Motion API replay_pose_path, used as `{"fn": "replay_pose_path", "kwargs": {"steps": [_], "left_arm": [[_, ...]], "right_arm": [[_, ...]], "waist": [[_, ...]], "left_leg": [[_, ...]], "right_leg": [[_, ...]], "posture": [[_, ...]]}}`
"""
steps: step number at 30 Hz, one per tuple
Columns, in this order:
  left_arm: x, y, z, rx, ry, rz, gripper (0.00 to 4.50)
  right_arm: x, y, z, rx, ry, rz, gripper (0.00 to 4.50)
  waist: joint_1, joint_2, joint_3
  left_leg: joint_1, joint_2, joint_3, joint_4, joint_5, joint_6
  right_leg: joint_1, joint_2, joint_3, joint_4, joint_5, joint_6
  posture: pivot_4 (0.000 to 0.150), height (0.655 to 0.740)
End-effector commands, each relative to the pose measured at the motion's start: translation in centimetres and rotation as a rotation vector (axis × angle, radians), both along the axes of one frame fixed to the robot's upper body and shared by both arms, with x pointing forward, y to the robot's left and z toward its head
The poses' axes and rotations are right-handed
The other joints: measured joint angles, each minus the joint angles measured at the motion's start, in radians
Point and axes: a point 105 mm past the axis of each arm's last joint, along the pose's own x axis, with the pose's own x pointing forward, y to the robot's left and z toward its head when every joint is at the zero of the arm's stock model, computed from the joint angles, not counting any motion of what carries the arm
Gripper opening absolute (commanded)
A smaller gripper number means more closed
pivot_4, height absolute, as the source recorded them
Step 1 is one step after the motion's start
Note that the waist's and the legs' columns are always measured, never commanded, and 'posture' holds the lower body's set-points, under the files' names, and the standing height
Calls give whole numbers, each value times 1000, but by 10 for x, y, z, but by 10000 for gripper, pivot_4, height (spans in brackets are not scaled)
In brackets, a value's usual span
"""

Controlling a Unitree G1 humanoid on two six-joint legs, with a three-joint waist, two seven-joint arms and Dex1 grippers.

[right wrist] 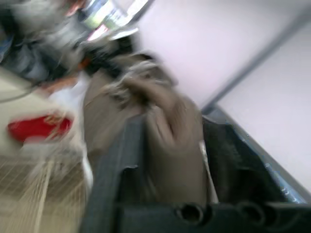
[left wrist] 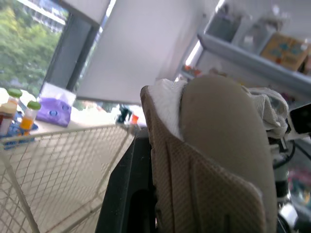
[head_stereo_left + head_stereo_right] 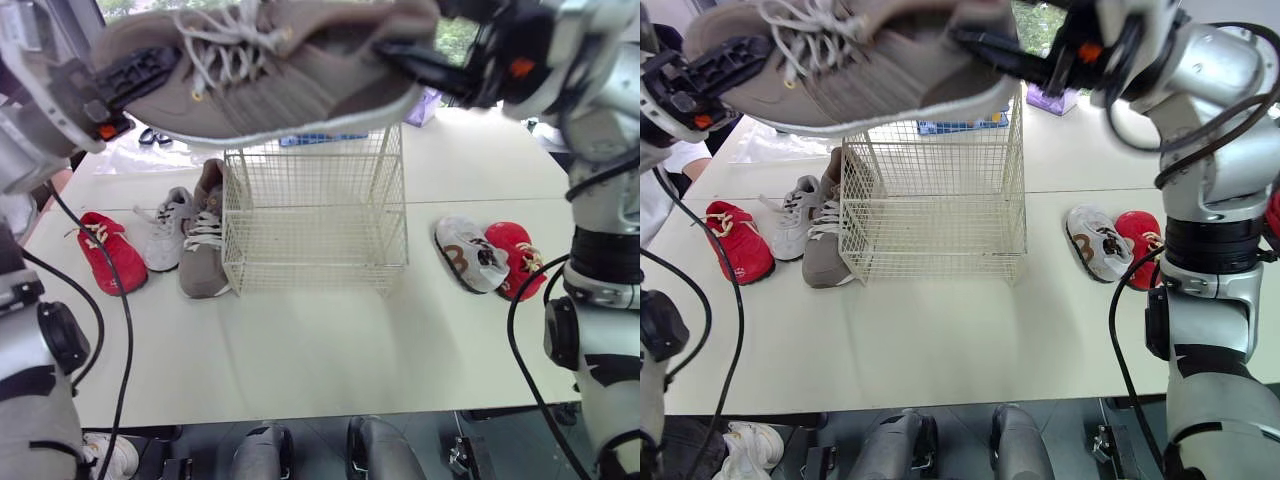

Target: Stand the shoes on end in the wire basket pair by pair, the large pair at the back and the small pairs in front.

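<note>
A large taupe lace-up shoe [image 3: 270,70] hangs sole down in the air above the empty wire basket [image 3: 315,215]. My left gripper [image 3: 130,75] is shut on its left end and my right gripper [image 3: 410,55] is opening at its right end, at the collar. In the right wrist view the large taupe shoe [image 1: 165,126] sits between two black fingers [image 1: 114,165]. Its mate [image 3: 203,255] lies on the table against the basket's left side. A small grey shoe [image 3: 167,230] and a small red shoe [image 3: 110,255] lie further left. Another small grey shoe [image 3: 468,255] and small red shoe [image 3: 518,258] lie right of the basket.
The white table [image 3: 320,350] has open room in front of the basket. Behind the basket are a blue object [image 3: 320,140] and a purple tissue box [image 3: 425,105]. A second table section adjoins at the back.
</note>
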Motion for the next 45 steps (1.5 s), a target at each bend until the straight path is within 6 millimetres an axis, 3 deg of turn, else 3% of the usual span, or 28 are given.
{"fn": "replay_pose_path", "kwargs": {"steps": [1, 3, 5, 8, 10, 13, 17, 31, 34, 39, 41, 45], "left_arm": [[-30, 13, 15, -184, -156, 42, 6176], [-29, 9, 3, -285, -174, 108, 6176], [-30, 1, -1, -384, -214, 154, 6176], [-29, -15, 3, -540, -248, 175, 6176], [-25, -30, 2, -582, -227, 144, 6176], [-23, -50, -1, -590, -199, 85, 6176], [-22, -59, -4, -588, -182, 66, 6176], [-10, -74, -31, -531, -87, 56, 6176], [-8, -75, -37, -518, -74, 66, 6176], [-4, -75, -39, -509, -65, 87, 6176], [-4, -76, -40, -497, -63, 91, 6176], [-2, -75, -41, -500, -55, 98, 6176]], "right_arm": [[2, -74, 23, 556, 146, 35, 41898], [8, -88, 12, 736, 241, 98, 44285], [19, -76, -10, 769, 362, 131, 44285], [25, -26, -44, 696, 546, 247, 44285], [23, 3, -54, 651, 603, 322, 44285], [19, 36, -57, 625, 641, 416, 44285], [19, 54, -56, 618, 644, 464, 44285], [21, 74, -41, 638, 588, 563, 44285], [17, 74, -38, 646, 581, 587, 36901], [13, 77, -39, 631, 584, 605, 13441], [12, 77, -39, 628, 587, 612, 9631], [9, 77, -41, 616, 595, 627, 8665]], "waist": [[2, -1, -1], [4, -1, -1], [6, -1, -1], [0, -1, 0], [-4, -1, 0], [-2, 0, 0], [1, 0, 0], [-1, 0, 0], [-1, 0, 0], [0, 0, 0], [-1, 0, 0], [-1, 0, 0]], "left_leg": [[0, 0, 0, 0, 0, 0], [1, -1, -1, 0, 0, 0], [4, -1, -2, 0, 0, 0], [5, -1, -3, 1, 0, 0], [7, -1, -2, 0, 0, 0], [7, 0, -2, -1, 0, 0], [6, 0, -3, 0, 0, 1], [6, 0, -4, 0, -2, 3], [6, 0, -4, 0, -2, 3], [5, 0, -4, 0, -2, 4], [5, 0, -4, 0, -2, 5], [5, 0, -4, 0, -3, 5]], "right_leg": [[1, -1, 0, 0, 0, 0], [3, -2, 0, 0, 0, 0], [7, -2, -1, -1, 0, 0], [8, -1, -1, -1, 0, -1], [7, -1, -1, 0, 1, -1], [7, 1, -1, 0, 0, -1], [7, 2, -1, 0, 0, -1], [8, 2, -2, 0, 0, 0], [8, 2, -2, -1, 0, -1], [8, 2, -2, -1, 0, -1], [8, 2, -2, -1, 0, -1], [8, 2, -2, -2, 0, -1]], "posture": [[1500, 7400], [1500, 7400], [1500, 7400], [1500, 7400], [1500, 7400], [1500, 7400], [1500, 7400], [1500, 7400], [1500, 7400], [1500, 7400], [1500, 7400], [1500, 7400]]}}
